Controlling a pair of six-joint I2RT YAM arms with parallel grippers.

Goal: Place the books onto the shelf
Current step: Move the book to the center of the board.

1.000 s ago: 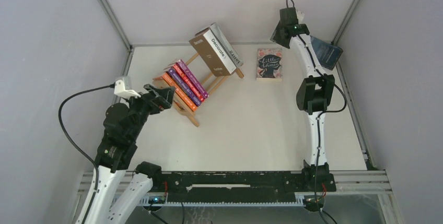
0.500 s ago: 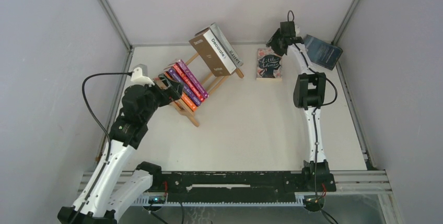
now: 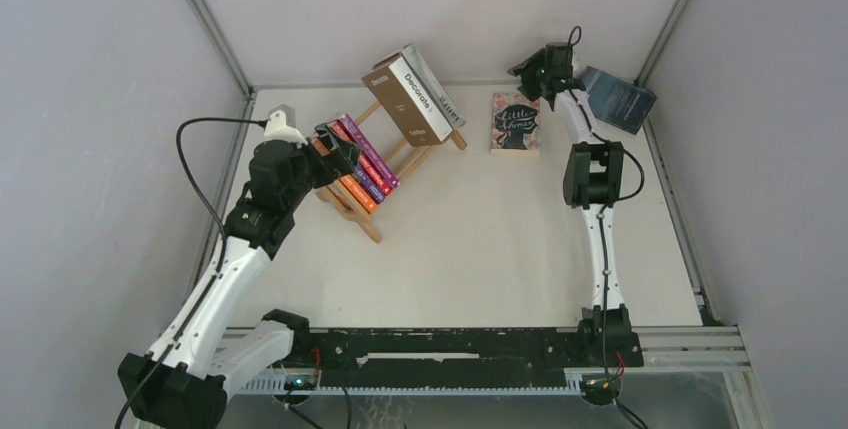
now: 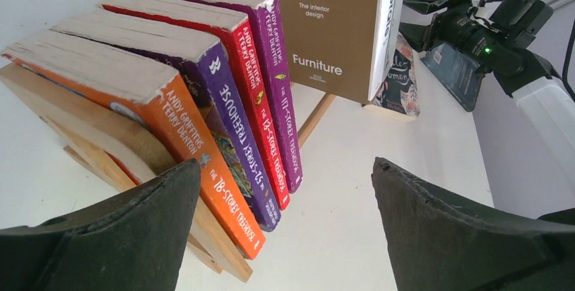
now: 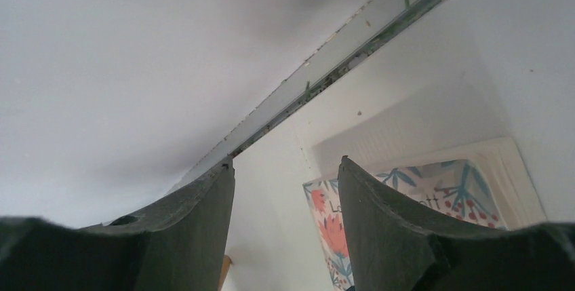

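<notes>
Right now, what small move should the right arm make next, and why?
Probably lower the right claw onto the far edge of the floral book. That book lies flat on the table, off the shelf, and the claw hovers open and empty near its far edge.
</notes>
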